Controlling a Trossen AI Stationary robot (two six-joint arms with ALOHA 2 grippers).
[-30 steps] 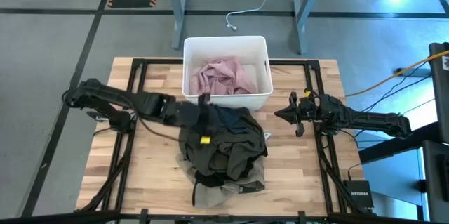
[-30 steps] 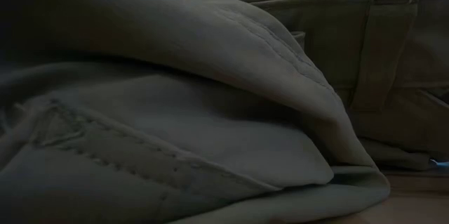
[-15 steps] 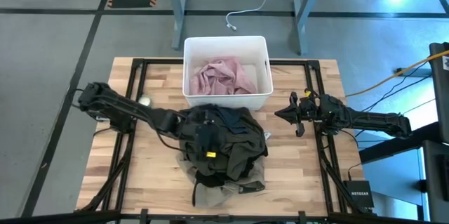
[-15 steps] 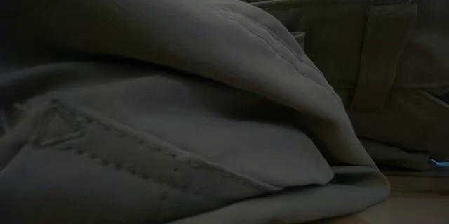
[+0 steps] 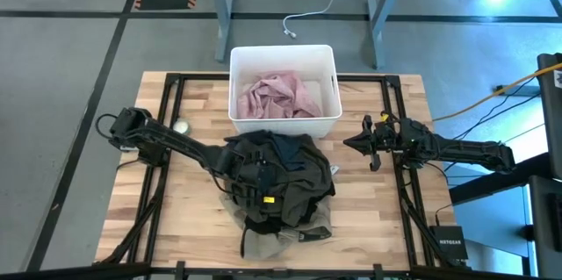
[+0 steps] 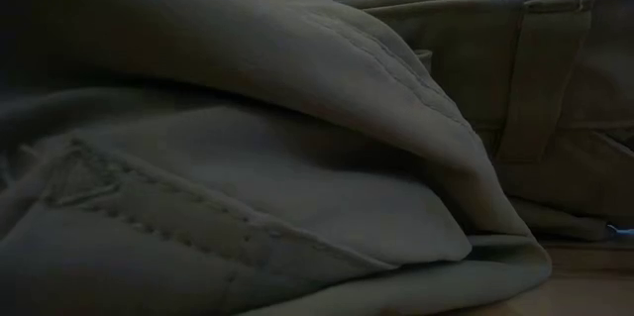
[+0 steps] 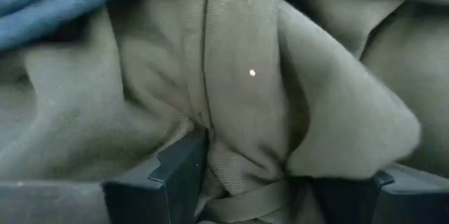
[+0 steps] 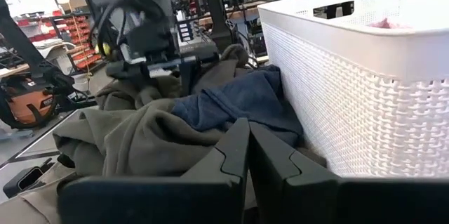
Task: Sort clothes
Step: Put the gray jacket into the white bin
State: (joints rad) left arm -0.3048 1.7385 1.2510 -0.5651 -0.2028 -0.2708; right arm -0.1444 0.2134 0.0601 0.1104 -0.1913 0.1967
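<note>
A pile of clothes (image 5: 281, 183) lies mid-table: dark olive pieces on top, a dark blue piece (image 5: 285, 148) at its far side, khaki-tan trousers (image 5: 272, 243) under its near end. The trousers fill the low view (image 6: 297, 158). A pale pink shirt (image 5: 281, 96) lies in the white bin (image 5: 283, 50). My left gripper (image 5: 263, 194) is down on the pile, open, a ridge of olive cloth (image 7: 245, 97) between its fingers. My right gripper (image 5: 347, 144) is shut and empty, to the right of the pile. My left gripper comes at the pile's top from above and the left. Its open fingers (image 7: 179, 175) stand sunk into the olive cloth on either side of a raised fold (image 7: 245, 161). The fold lies between them and rests on the pile; layers cannot be counted.
The white bin (image 8: 351, 90) stands at the table's far middle, right behind the pile. A small round pale object (image 5: 180, 126) lies on the table by the left arm. Black frame rails run along both table sides. Bare wood shows left and right of the pile.
My left gripper has gone from beside the bin's near left corner toward the table's near edge and down onto the top of the pile. The pile and my right arm have stayed where they were.
</note>
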